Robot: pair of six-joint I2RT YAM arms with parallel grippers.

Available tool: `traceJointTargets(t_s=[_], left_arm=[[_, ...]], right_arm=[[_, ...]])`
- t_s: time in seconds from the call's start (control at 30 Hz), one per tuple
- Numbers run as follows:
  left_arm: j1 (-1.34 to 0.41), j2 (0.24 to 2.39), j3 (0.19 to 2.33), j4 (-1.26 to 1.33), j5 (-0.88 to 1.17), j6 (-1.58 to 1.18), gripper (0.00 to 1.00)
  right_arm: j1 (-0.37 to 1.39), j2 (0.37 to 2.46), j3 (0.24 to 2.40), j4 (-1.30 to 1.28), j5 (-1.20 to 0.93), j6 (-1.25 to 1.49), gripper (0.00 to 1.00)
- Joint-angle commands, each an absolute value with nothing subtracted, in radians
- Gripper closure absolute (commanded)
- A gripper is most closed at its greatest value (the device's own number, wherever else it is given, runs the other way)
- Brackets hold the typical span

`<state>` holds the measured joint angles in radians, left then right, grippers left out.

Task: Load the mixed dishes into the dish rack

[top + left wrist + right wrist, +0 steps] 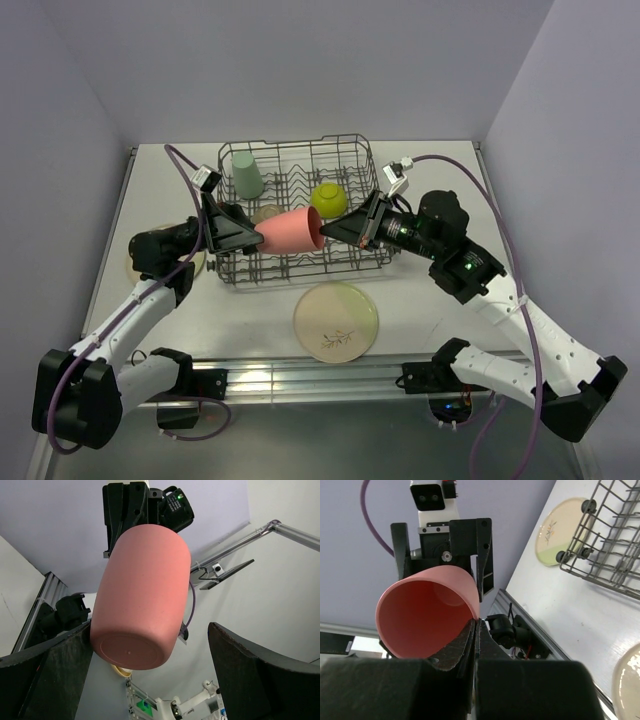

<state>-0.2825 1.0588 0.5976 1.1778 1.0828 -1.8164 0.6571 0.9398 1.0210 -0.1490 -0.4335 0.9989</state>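
Coral-pink cup (292,231) over dish rack (300,178), rim pinched by right hand (327,228), left hand (253,232) spread around its base

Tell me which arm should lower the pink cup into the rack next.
Left, probably. The right fingers pinch the pink cup by its rim, over the dish rack. The left fingers stand open beside its base, not clamped.

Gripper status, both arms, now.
Left gripper: open, straddling the base of the coral-pink cup, not gripping it.
Right gripper: shut on the cup's rim.
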Motion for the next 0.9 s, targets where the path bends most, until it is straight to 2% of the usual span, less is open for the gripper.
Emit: traceJointTargets(t_s=[0.0,0.17,0.27,0.37,0.4,0.47,0.6,0.67,0.77,0.8,0.83,0.87], left_arm=[[-0.291,1.046,0.612,1.252,1.054,-1.822,0.01],[-0.307,1.039,0.624,1.192,1.037,-1.784,0.04],[-0.311,1.031,0.632,1.118,1.028,-1.746,0.09],[-0.317,1.031,0.643,1.075,1.023,-1.721,0.40],[-0.321,1.029,0.652,1.057,1.020,-1.710,0.67],[-0.325,1.029,0.664,0.965,1.013,-1.662,0.99],[-0.337,1.028,0.693,0.835,0.993,-1.588,1.00],[-0.342,1.028,0.703,0.763,0.977,-1.545,1.00],[-0.350,1.034,0.729,0.694,0.966,-1.500,1.00],[-0.351,1.035,0.735,0.678,0.959,-1.490,1.00],[-0.354,1.040,0.744,0.654,0.951,-1.456,1.00],[-0.354,1.043,0.774,0.567,0.943,-1.427,1.00]], right_arm=[[0.647,0.942,1.016,-0.060,-0.476,1.020,1.00],[0.644,0.954,1.008,-0.034,-0.491,1.032,1.00],[0.646,0.953,1.006,-0.031,-0.491,1.031,1.00],[0.644,0.950,1.008,-0.037,-0.485,1.023,1.00],[0.644,0.948,1.009,-0.041,-0.482,1.022,1.00],[0.641,0.945,1.025,-0.067,-0.462,1.002,1.00],[0.638,0.937,1.045,-0.142,-0.411,0.966,1.00],[0.637,0.930,1.061,-0.182,-0.374,0.936,0.95],[0.627,0.907,1.071,-0.242,-0.299,0.902,0.72],[0.624,0.897,1.075,-0.274,-0.267,0.893,0.49],[0.623,0.894,1.087,-0.297,-0.244,0.884,0.37],[0.620,0.893,1.097,-0.328,-0.214,0.861,0.13]])
